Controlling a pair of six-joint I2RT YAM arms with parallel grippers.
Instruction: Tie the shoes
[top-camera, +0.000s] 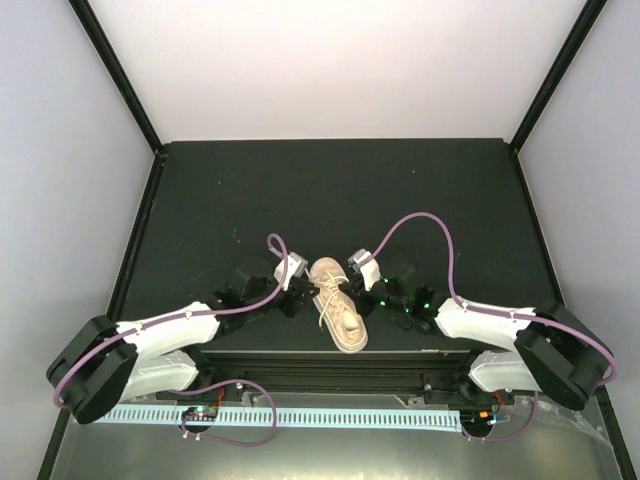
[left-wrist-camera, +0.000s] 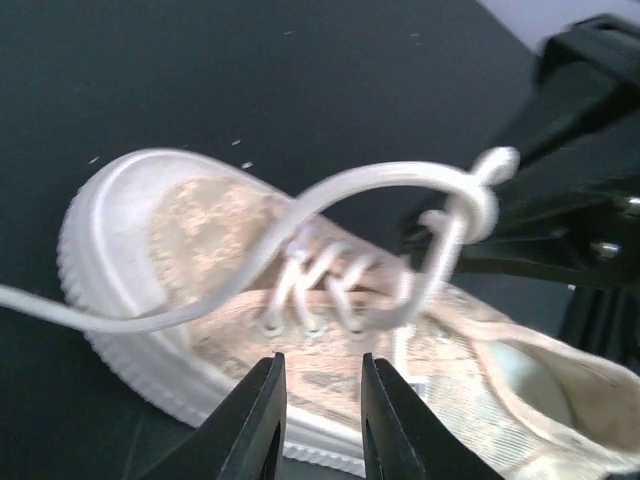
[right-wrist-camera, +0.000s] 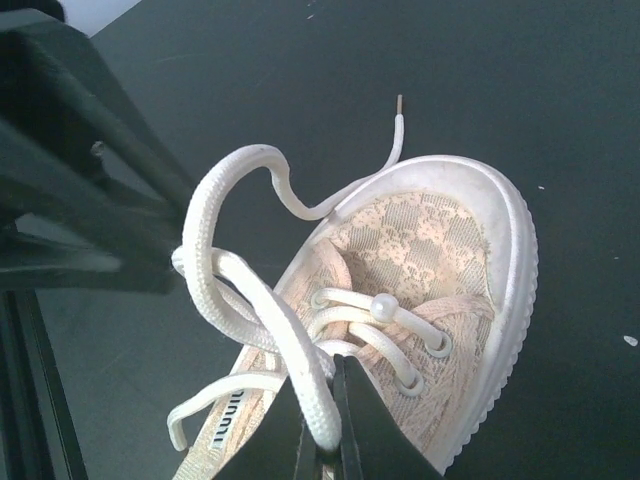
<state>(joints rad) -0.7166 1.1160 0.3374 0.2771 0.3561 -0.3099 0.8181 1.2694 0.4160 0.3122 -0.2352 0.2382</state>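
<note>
The pale pink sneaker (top-camera: 338, 312) lies on the dark counter (top-camera: 250, 190) between the two arms, close to their bases, with its toe pointing away from them and its cream lace (right-wrist-camera: 215, 200) loose. The right fingers (right-wrist-camera: 350, 425) are pinched tight on a thick strand of that lace above the eyelets, and the strand rises from them in a tall loop. The left fingers (left-wrist-camera: 272, 405) stand slightly apart beside the sneaker's sole with nothing between them, while a knotted strand arcs over the shoe beyond them.
</note>
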